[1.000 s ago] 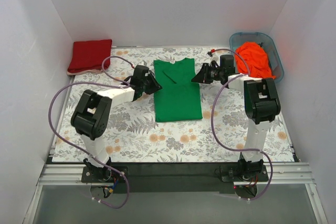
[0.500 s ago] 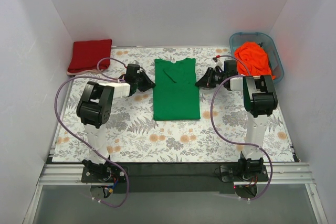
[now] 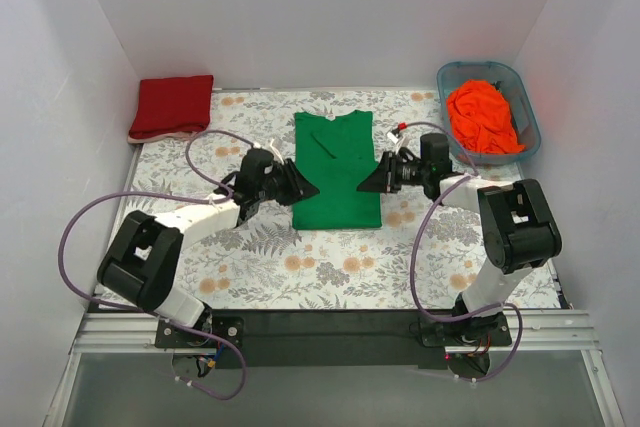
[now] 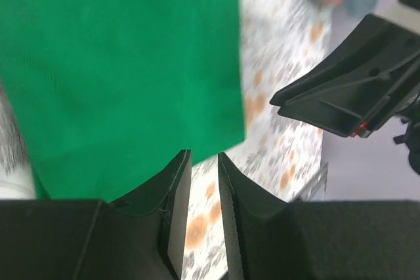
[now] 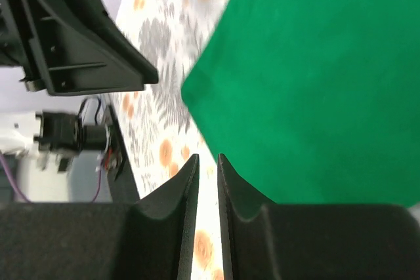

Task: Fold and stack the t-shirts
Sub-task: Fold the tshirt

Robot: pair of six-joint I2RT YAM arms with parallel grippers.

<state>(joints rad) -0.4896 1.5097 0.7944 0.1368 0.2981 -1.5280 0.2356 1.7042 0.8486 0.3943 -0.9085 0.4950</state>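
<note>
The green t-shirt [image 3: 337, 169] lies flat on the flowered cloth, folded into a broad rectangle with its collar at the far end. My left gripper [image 3: 308, 190] hovers at the middle of the shirt's left side, and my right gripper [image 3: 365, 185] at the middle of its right side. In the left wrist view the left gripper [image 4: 204, 157] has a narrow gap with only cloth pattern showing through, just off the green hem [image 4: 118, 63]. The right gripper [image 5: 207, 159] looks the same beside the green corner [image 5: 315, 77]. The dark red t-shirt [image 3: 172, 105] lies folded at the far left. The orange t-shirt [image 3: 483, 115] is bunched in the tub.
The blue-grey tub [image 3: 530, 112] stands at the far right corner. White walls close in the left, back and right sides. Purple cables loop from both arms over the cloth [image 3: 320, 267]. Each wrist view shows the other gripper across the shirt.
Both grippers have come nearer along the shirt's sides, from beside its upper half to beside its middle. The left jaws have parted slightly.
</note>
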